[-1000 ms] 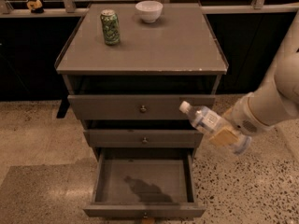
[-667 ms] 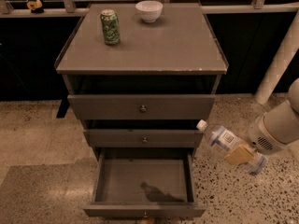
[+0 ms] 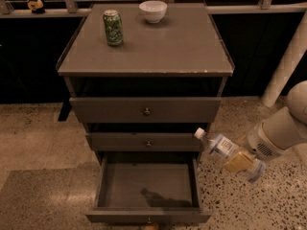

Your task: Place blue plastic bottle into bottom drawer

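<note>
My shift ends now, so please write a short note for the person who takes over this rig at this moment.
The hand is low, to the right of the cabinet, shut on the bottle; the cap points at the cabinet.
The bottom drawer is pulled open, with nothing in it.
Done: bottle grasped, drawer open.
Left: carry the bottle over the bottom drawer, lower it in, release.

The base of the blue plastic bottle (image 3: pixel 217 144) sticks out past the fingers (image 3: pixel 243 164), right of the bottom drawer (image 3: pixel 146 186) — its knob (image 3: pixel 149 225) is cut by the lower edge, the arm (image 3: pixel 283 131) by the right.
</note>
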You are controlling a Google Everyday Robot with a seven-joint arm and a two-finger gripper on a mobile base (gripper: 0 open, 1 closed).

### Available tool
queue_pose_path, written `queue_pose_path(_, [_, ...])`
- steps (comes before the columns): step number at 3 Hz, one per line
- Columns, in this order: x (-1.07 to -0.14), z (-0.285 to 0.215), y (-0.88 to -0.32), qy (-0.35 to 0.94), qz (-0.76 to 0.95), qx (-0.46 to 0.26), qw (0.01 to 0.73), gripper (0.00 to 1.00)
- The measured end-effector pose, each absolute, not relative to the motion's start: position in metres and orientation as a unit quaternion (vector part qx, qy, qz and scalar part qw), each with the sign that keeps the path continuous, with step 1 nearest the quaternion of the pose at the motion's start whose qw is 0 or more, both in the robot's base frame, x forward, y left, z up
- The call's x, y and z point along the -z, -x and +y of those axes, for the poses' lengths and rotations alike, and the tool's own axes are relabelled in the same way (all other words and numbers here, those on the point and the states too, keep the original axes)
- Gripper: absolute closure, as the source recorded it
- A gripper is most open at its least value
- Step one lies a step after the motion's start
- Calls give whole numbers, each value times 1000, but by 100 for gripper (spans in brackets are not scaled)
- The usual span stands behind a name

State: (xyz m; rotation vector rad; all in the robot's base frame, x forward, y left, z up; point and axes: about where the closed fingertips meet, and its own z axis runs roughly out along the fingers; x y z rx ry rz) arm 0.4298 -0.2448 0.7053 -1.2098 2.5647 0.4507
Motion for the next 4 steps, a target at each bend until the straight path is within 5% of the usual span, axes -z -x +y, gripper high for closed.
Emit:
queue_pose_path(2, [-586, -215, -487, 451, 840, -271, 132, 100])
queue_pose_path(4, [-584, -213, -476, 455, 841, -264, 127, 100])
